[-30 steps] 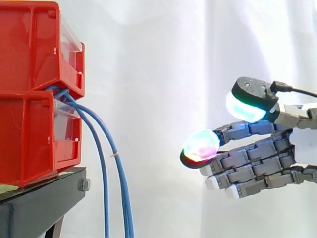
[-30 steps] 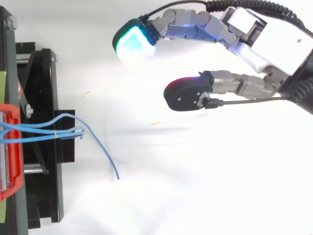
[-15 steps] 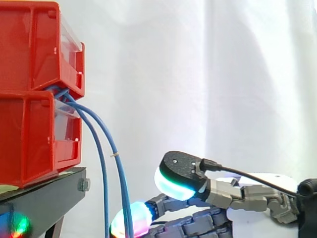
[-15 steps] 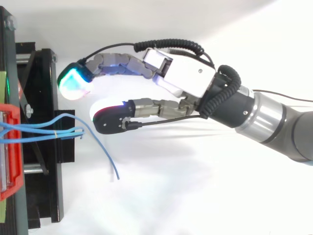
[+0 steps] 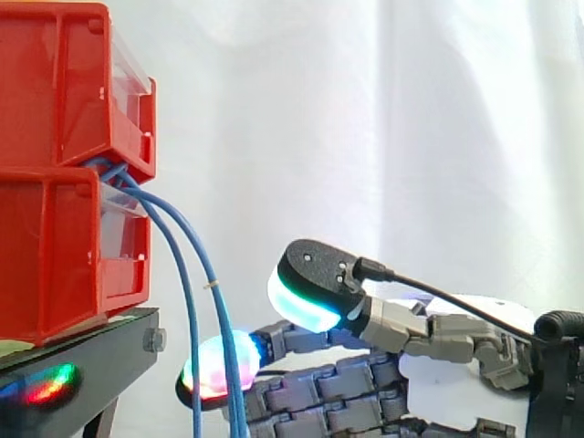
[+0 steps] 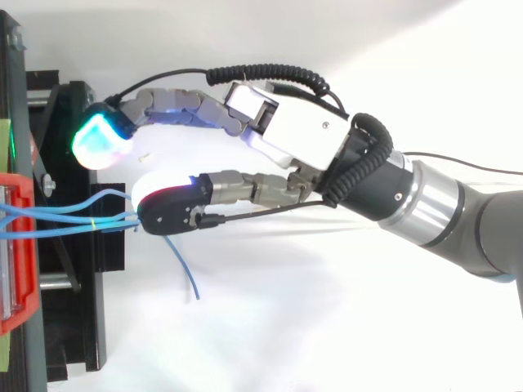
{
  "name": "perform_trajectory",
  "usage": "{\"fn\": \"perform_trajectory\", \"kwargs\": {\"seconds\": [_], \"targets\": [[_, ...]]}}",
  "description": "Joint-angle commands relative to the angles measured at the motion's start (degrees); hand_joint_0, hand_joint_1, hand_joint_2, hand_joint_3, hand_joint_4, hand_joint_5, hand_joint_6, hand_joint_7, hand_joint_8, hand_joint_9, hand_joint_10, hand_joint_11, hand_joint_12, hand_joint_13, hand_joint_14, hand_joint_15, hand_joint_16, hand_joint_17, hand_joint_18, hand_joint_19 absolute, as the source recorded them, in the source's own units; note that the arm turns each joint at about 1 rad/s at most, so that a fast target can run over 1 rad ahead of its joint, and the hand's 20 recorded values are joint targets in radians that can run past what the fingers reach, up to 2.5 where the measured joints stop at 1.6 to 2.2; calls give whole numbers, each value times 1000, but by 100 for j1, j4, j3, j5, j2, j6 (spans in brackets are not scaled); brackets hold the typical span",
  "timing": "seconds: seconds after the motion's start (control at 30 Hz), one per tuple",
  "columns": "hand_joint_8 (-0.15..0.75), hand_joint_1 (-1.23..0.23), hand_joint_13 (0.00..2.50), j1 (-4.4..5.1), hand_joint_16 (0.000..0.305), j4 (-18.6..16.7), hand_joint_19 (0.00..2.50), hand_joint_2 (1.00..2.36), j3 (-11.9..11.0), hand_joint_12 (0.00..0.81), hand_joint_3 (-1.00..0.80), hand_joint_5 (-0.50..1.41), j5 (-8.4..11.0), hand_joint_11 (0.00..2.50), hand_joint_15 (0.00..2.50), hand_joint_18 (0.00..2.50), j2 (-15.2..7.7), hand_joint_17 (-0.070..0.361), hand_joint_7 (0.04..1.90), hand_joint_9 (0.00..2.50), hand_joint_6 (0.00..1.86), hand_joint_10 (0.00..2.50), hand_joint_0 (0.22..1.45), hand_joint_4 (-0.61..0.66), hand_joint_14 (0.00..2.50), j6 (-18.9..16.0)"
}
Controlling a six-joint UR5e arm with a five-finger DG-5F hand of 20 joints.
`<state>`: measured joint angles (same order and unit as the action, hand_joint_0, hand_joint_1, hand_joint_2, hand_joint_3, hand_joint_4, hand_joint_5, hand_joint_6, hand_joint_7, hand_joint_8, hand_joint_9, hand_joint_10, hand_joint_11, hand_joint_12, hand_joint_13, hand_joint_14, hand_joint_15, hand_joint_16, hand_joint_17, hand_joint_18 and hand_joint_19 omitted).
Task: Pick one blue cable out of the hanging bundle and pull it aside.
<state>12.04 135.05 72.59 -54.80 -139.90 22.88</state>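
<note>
Moved: hand (image 6: 304,140) has advanced toward the bins since half a second ago, and its lower glowing fingertip (image 5: 215,367) now sits right behind the strands.
Hand: open, with segmented grey fingers nearly straight and the thumb pad raised above and apart; nothing is pinched.
Blue cables (image 5: 220,315): thin, smooth and round. Three strands leave the gap between the bins and arc down beside the stand.
Red bins (image 5: 55,91): two, glossy plastic, stacked, with clear fronts.
Stand (image 5: 87,360): black, flat-topped, with several bolts (image 5: 154,340).
Backdrop: white curtain (image 5: 383,109) in soft folds; white floor (image 6: 327,327).
</note>
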Motion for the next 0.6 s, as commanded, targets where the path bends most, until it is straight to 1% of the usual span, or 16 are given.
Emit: {"fn": "perform_trajectory", "kwargs": {"seconds": [0.0, 0.1, 0.13, 0.17, 0.33, 0.47, 0.57], "targets": [[288, -510, 452, 44, 59, -207, 355, 1005, -8, 366, -431, -211, 5, 235, 292, 380, -46, 132, 757, 509, 502, 8, 511, 291, 11, 190], [287, -510, 454, 88, 59, -330, 356, 1006, 1, 366, -432, -211, 22, 235, 290, 380, -143, 133, 758, 509, 502, 8, 510, 293, 11, 173], [287, -510, 455, 115, 59, -480, 351, 1006, -8, 366, -433, -211, 66, 231, 290, 382, -240, 133, 760, 510, 502, 8, 510, 291, 11, 120], [287, -510, 455, 123, 59, -594, 351, 1006, -8, 367, -431, -211, 93, 235, 293, 383, -257, 133, 757, 510, 502, 9, 510, 291, 12, 94], [288, -509, 456, 150, 59, -726, 356, 1006, 1, 367, -431, -211, 102, 236, 293, 384, -284, 133, 760, 512, 502, 8, 510, 290, 12, 111], [288, -509, 456, 167, 59, -752, 355, 1006, -8, 366, -431, -211, 102, 228, 289, 384, -292, 133, 760, 513, 502, 7, 509, 290, 13, 138], [290, -508, 455, 185, 59, -778, 354, 1005, -87, 365, -432, -210, 110, 235, 293, 384, -310, 133, 760, 512, 502, 8, 510, 289, 13, 155]]}}
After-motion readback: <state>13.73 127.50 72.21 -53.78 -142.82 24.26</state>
